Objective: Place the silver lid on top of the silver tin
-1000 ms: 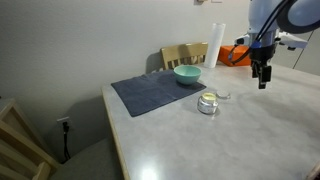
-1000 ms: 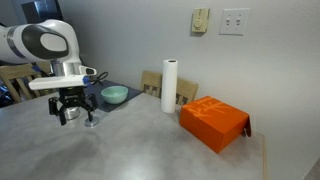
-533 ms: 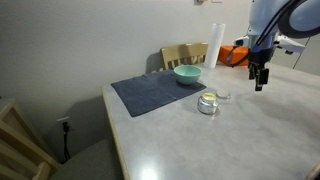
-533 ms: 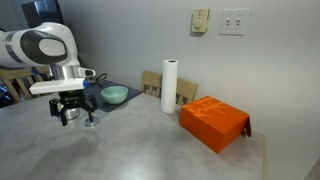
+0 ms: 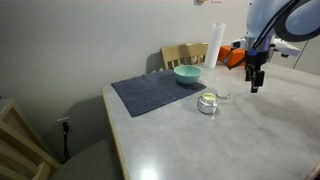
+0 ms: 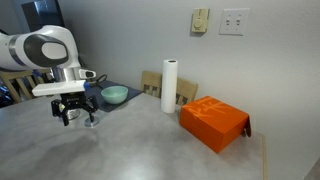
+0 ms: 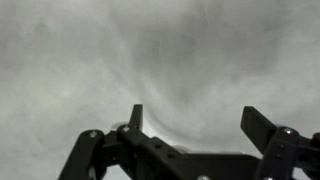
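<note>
**A:** How far along is this?

**B:** Hardly begun, I'd judge. In an exterior view the silver tin (image 5: 207, 104) stands open on the bench (image 5: 190, 145). The silver lid (image 5: 222, 96) lies flat just beside it, on its far right side — not on top.

**A:** And the hand?

**B:** The hand (image 5: 257, 86) hangs above the bench to the right of both, apart from them. In the wrist view its fingers (image 7: 262, 124) stand wide apart with only bare grey surface between them, so it carries nothing.

**A:** So what is left?

**B:** All of it, as I read it: come over the lid, close on it, lift it, and set it down on the tin's rim.

**A:** Anything in the containers?

**B:** The tin shows a pale yellowish inside. Whether that is a lining or something in it, I cannot tell. The teal bowl (image 5: 187, 74) sits on the dark mat (image 5: 150, 93), behind the tin and slightly to its left — what it holds, if anything, is too small to make out.
</note>
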### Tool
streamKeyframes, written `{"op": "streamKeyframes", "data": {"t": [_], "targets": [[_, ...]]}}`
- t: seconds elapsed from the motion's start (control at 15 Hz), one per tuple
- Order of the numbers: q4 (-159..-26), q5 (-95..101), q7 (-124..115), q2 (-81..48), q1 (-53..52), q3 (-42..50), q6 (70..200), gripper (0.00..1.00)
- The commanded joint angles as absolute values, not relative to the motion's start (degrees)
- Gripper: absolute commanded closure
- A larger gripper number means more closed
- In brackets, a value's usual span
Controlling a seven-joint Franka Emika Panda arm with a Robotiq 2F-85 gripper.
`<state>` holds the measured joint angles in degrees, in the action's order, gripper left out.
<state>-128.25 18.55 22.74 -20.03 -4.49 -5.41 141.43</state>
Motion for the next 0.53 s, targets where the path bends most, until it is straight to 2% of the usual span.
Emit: {"op": "streamKeyframes", "data": {"t": [0.0,0.33,0.47], "targets": [[-126.98,15.38,25.94,-22.89,-2.86,-7.57,147.93,0.0],[-125.78,7.3,35.69,-26.21,0.99,-12.9,153.55,0.0],[-126.68,8.55,33.24,-24.7,-0.73,-11.58,152.18,0.0]]}}
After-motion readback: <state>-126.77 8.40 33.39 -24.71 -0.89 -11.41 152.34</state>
